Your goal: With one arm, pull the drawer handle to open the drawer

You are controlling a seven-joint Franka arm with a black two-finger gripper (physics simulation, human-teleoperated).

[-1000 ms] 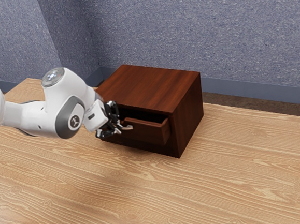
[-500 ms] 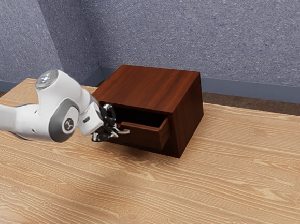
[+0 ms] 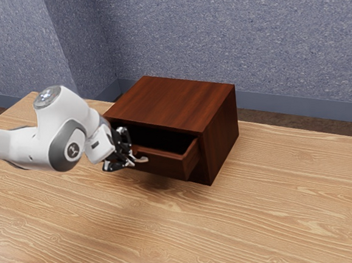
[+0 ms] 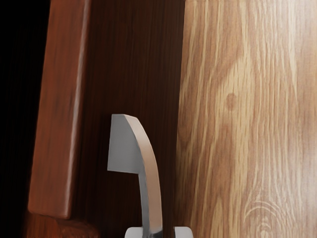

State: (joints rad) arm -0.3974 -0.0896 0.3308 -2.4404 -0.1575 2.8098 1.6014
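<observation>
1. Pincer point(image 3: 126, 158): black, two-fingered, at the end of the white arm point(image 3: 54, 138). Fingers closed on the drawer handle, low above the table.
2. Drawer handle point(image 3: 140, 159) point(image 4: 140, 168): grey metal, curved, held between the pincer's fingers and standing out from the drawer front just beyond them.
3. Drawer point(image 3: 169, 158) point(image 4: 133, 59): dark red-brown wood, directly ahead of the pincer. Partly drawn out of its cabinet, with a dark gap showing behind the front panel.
4. Cabinet point(image 3: 180, 104): matching wood, single drawer, beyond the pincer and behind the drawer front. It stands on the table.
5. Table point(image 3: 232, 224) point(image 4: 247, 124): pale grained wood, beneath the pincer.
</observation>
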